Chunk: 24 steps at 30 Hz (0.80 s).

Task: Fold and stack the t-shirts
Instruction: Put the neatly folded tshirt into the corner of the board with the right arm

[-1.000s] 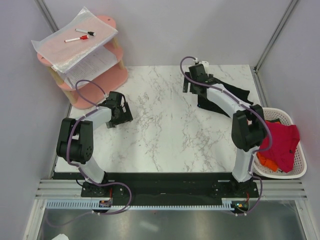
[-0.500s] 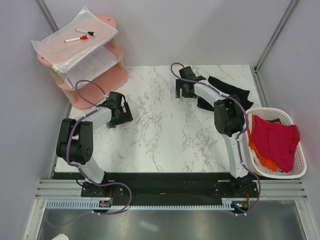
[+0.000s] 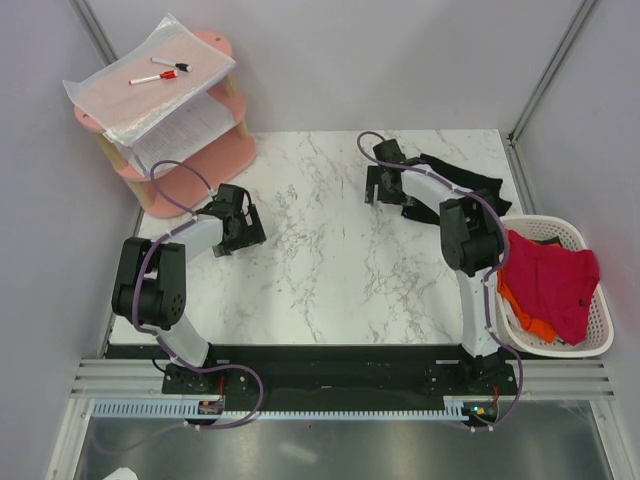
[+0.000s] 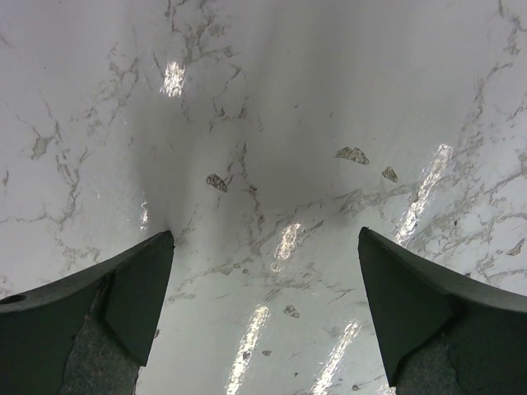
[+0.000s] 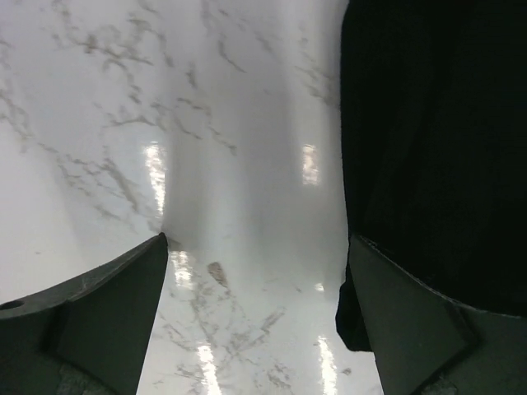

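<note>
Just R of open R gripper [image 5: 257,240]: blk t-shirt [image 5: 436,140].

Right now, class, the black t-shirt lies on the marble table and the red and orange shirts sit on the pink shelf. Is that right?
Not quite. The black t-shirt lies on the marble table, but the red shirt and orange shirt sit in the white basket, as the top external view shows.

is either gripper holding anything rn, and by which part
Nothing is held. The left gripper is open over the table; the right gripper is open at the edge of the black t-shirt, not closed on it.
</note>
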Motion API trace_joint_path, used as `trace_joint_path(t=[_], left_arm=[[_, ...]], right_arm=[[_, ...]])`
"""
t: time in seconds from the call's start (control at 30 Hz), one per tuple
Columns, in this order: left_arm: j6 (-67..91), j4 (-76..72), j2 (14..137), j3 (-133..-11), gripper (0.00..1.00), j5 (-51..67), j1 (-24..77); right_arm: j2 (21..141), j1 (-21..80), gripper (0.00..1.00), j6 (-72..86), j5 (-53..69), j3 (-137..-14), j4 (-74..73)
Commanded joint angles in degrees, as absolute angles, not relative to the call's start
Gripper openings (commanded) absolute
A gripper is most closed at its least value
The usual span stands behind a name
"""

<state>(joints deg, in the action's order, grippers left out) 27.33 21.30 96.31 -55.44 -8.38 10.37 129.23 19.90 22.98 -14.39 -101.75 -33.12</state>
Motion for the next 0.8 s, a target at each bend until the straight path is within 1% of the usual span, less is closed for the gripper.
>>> trace_joint_path(t=[0.0,0.17,0.37,0.6,0.77], left_arm=[[26.4,20.9,94.7,-54.9,1.0,-7.3,10.6],[26.2,20.9,94.3,-54.9,1.0,-7.2,10.7],[26.0,21.0,93.7,-54.6,1.0,-7.2,10.7],[25.9,21.0,93.5,-54.5,1.0,-7.5,10.7],[25.7,20.9,93.1,-54.3,1.0,-8.0,10.7]], right_arm=[[125.5,16.3,0.98,23.4,-17.2,-95.9,-36.9],[122.3,12.0,0.98,24.1,-18.9,-91.0,-36.3],[119.1,7.4,0.98,24.3,-19.1,-88.5,-35.3],[117.7,7.7,0.98,24.2,-16.6,-89.3,-33.4],[114.6,12.0,0.98,22.0,-20.5,-90.9,-30.5]])
